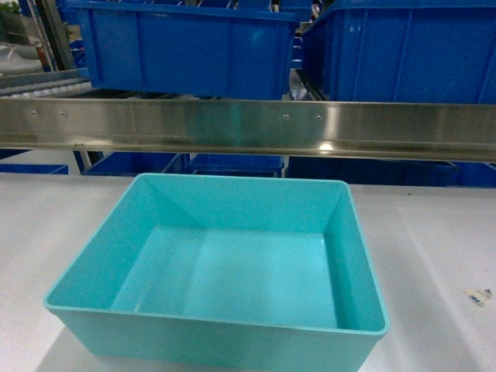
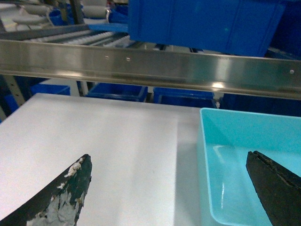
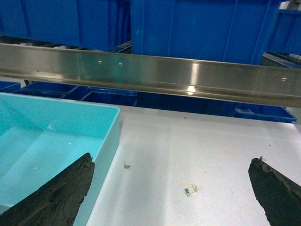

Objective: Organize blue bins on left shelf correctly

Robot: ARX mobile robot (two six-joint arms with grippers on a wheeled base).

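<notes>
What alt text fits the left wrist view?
Open left end effector straddles the left wall of a turquoise tub on a white table, one finger over the table, the other over the tub. Behind runs a steel shelf rail with dark blue bins above.

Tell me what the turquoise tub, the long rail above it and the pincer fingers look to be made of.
Turquoise tub: likely moulded plastic, smooth and slightly glossy, with soft highlights on its floor.
Rail: brushed stainless steel by its look; it shows a lamp glint, small fasteners and a faint turquoise reflection.
Left pincer fingers: dark, matte, rough, perhaps rubber or foam; pale patches suggest wear or residue. Right pincer fingers look the same, but without the pale patches.
</notes>
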